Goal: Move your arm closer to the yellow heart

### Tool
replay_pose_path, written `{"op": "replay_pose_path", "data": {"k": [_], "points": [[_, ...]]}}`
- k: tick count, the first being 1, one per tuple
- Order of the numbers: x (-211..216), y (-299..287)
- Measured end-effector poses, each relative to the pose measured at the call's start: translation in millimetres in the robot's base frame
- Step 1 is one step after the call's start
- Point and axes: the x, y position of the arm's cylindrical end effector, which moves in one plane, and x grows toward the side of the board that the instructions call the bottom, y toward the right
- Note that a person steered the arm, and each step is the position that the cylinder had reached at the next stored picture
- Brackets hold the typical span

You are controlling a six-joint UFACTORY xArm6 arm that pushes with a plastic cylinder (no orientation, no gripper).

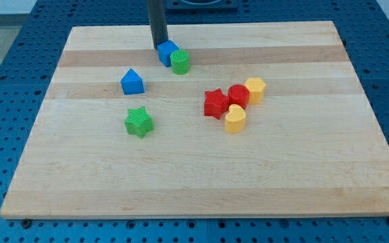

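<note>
The yellow heart point(235, 119) lies right of the board's centre, touching a red star point(215, 103) on its left and a red cylinder point(238, 95) above it. A yellow hexagon block point(255, 90) sits just right of the red cylinder. My tip point(159, 46) is near the view's top, touching the upper left of a blue block point(167, 52), far up and left of the yellow heart. A green cylinder point(180, 61) touches that blue block on its right.
A blue house-shaped block point(132, 82) lies left of centre. A green star point(138, 122) lies below it. The wooden board point(194, 182) rests on a blue perforated table.
</note>
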Motion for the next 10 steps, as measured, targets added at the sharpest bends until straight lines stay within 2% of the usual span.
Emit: {"op": "replay_pose_path", "data": {"k": [4, 5, 6, 8, 10], "points": [[72.6, -24.6], [66.6, -56.2], [49.5, -53.4], [35.8, -2.1], [39.8, -0.1]]}}
